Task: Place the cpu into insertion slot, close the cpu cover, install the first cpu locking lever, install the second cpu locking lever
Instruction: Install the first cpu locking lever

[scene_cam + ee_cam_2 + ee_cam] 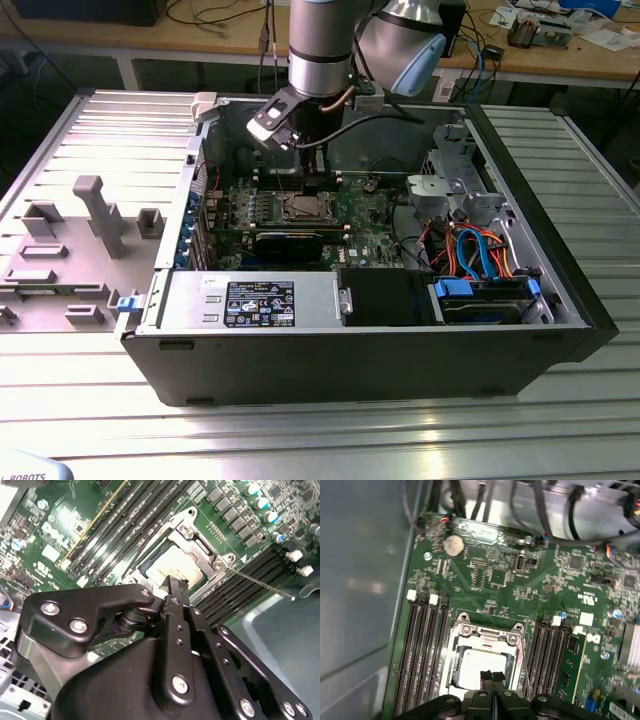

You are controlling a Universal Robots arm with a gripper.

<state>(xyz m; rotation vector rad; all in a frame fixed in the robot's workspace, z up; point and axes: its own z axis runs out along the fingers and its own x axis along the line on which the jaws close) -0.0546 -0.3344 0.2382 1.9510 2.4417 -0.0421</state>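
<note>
The cpu [482,664] lies flat in the insertion slot [485,652], its silver-grey top [172,565] showing through the square window. The cpu cover [487,634] is down over it as a silvery frame [200,545]. A thin metal locking lever [260,584] sticks out sideways from one corner of the socket, raised off the board. My gripper [492,676] hangs just above the chip's edge with its black fingers pressed together and nothing between them; its tips [175,587] hover over the socket. In the exterior view the gripper [305,170] is inside the computer case over the socket [303,208].
Long black memory slots [422,650] flank the socket on both sides. A coin battery [453,545] sits on the green board. The case wall [190,200] stands close at the exterior view's left; a long black card [290,242], a power supply [250,300] and blue-orange cables [480,255] fill the near side.
</note>
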